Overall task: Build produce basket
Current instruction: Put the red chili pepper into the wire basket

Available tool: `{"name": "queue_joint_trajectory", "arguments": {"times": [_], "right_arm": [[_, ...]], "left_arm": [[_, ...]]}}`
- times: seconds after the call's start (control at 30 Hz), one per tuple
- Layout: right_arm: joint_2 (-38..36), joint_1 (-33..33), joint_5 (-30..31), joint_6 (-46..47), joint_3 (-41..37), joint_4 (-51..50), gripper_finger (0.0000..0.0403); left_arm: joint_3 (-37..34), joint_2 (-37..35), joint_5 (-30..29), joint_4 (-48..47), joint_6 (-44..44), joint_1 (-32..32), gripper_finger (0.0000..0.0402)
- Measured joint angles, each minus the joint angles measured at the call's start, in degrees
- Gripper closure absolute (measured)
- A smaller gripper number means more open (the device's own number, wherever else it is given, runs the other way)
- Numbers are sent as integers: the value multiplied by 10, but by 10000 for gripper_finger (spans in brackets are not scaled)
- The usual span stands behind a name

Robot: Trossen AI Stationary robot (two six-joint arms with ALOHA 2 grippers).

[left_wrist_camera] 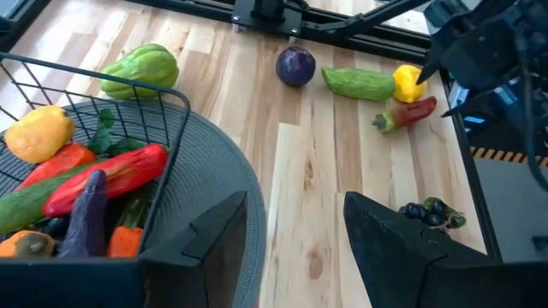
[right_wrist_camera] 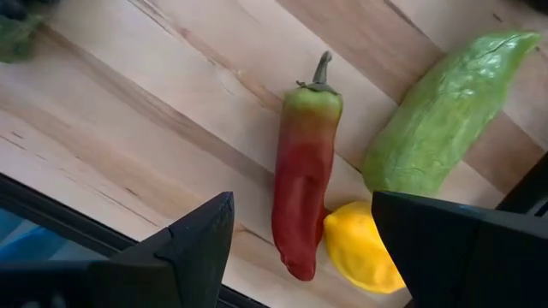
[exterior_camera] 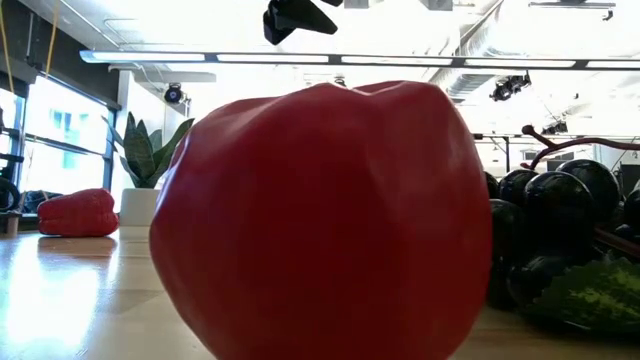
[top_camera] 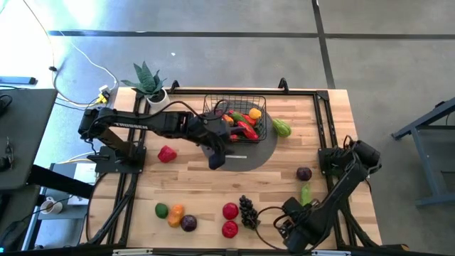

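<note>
Scanning left to right in the high view: potted plant [top_camera: 147, 80] sits at 11 o'clock on the table [top_camera: 192, 181]. Loose produce at 9 o'clock is a red pepper [top_camera: 166, 153]; at 7 o'clock a green piece [top_camera: 161, 210], an orange one [top_camera: 175, 215] and a dark purple one [top_camera: 188, 222].

Left gripper [top_camera: 217, 158] hangs over the grey disc [top_camera: 257, 151], just beside the basket [top_camera: 235, 118], fingers [left_wrist_camera: 402, 248] partly apart, holding nothing.

The basket sits at 12 o'clock, partly on the disc, holding red, yellow, green, orange and purple pieces. A green squash [top_camera: 282, 128] lies just outside it at 1 o'clock.

At 6 o'clock: two red fruits [top_camera: 229, 219] and grapes [top_camera: 247, 210].

Right gripper [top_camera: 293, 226] is at 5 o'clock, fingers [right_wrist_camera: 184, 248] spread wide, empty, above a red-green chili [right_wrist_camera: 304, 192], a yellow piece [right_wrist_camera: 360, 248] and a green cucumber [right_wrist_camera: 441, 111]. A purple ball [top_camera: 303, 173] lies at 3 o'clock.
</note>
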Motion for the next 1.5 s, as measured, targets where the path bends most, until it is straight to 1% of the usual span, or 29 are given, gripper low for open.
{"name": "queue_joint_trajectory", "arguments": {"times": [0.33,0.7,1.03,1.17,1.4,1.5], "right_arm": [[46,-3,-7,0,0,22,148],[98,-4,-9,-5,0,20,148],[127,-5,-23,-5,0,15,152],[128,-11,-23,-6,0,22,179],[128,-25,-23,-26,0,21,275],[128,-32,-23,-30,0,21,304]], "left_arm": [[0,0,0,0,0,-16,218],[0,0,0,0,1,-21,218],[0,0,0,0,2,-21,218],[0,0,0,0,2,-21,218],[0,0,0,0,2,-21,218],[0,0,0,0,2,-21,218]]}}
